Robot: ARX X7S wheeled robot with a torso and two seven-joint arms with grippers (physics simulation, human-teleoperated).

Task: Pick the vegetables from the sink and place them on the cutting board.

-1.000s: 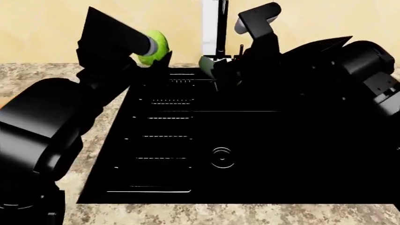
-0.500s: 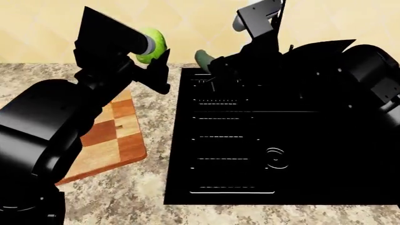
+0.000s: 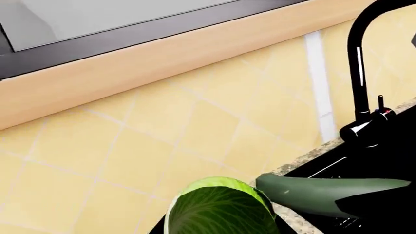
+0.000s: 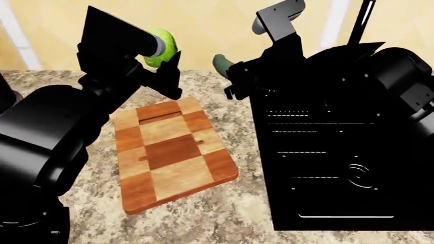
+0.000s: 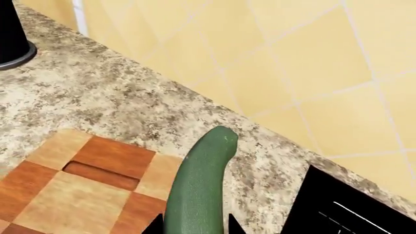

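Observation:
My left gripper (image 4: 162,58) is shut on the light-green cabbage (image 4: 161,47) and holds it in the air above the far end of the checkered cutting board (image 4: 173,152). The cabbage also shows in the left wrist view (image 3: 217,207). My right gripper (image 4: 234,73) is shut on the dark-green cucumber (image 4: 222,63), held above the counter between the board and the black sink (image 4: 339,152). In the right wrist view the cucumber (image 5: 198,185) sticks out between the black fingertips (image 5: 155,225), over the board's far corner (image 5: 85,180).
The speckled granite counter (image 4: 224,218) surrounds board and sink. A yellow tiled wall (image 4: 217,25) rises behind. The black faucet (image 3: 364,73) stands at the sink's back edge. A dark round object (image 5: 13,39) stands on the counter far from the board.
The view has swung left: the sink has slid right and the whole cutting board has come into view. Both grippers keep their vegetables; the left now hangs over the board's far end, the right over the counter between board and sink.

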